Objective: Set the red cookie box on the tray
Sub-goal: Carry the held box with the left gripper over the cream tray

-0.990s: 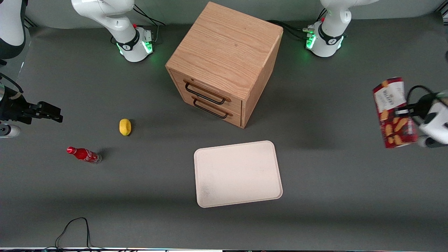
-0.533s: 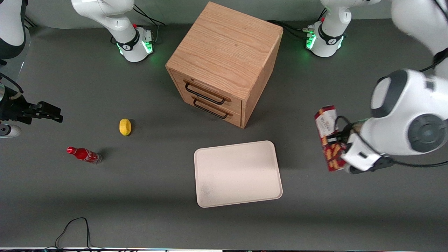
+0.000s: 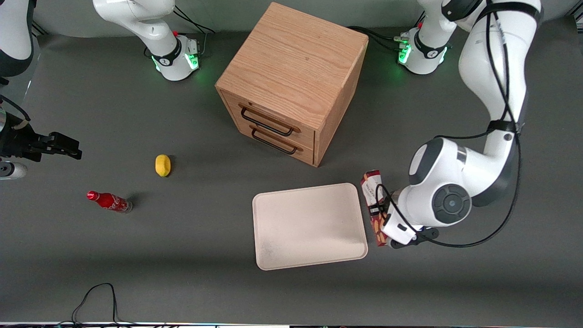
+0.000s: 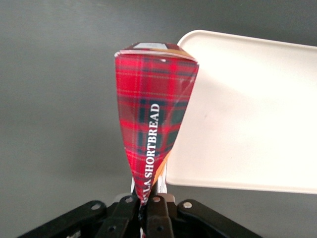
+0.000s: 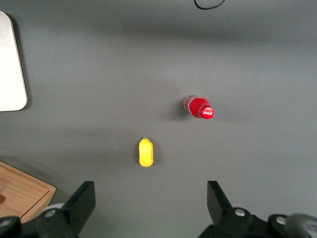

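Note:
The red cookie box (image 3: 374, 200) hangs on edge in the air, just off the tray's (image 3: 309, 225) rim on the working arm's side. My left gripper (image 3: 381, 213) is shut on the box, its black fingers pinching the narrow edge. In the left wrist view the red tartan carton (image 4: 153, 134) stands out from the gripper (image 4: 146, 208), with the off-white tray (image 4: 247, 114) flat on the mat beside it. The tray holds nothing.
A wooden two-drawer cabinet (image 3: 291, 82) stands farther from the front camera than the tray. A yellow lemon (image 3: 162, 165) and a small red soda bottle (image 3: 108, 201) lie toward the parked arm's end of the table. A black cable (image 3: 95, 296) loops near the front edge.
The left arm has swung the box in from the working arm's end of the table toward the tray and lowered it, bringing it right beside the tray's rim.

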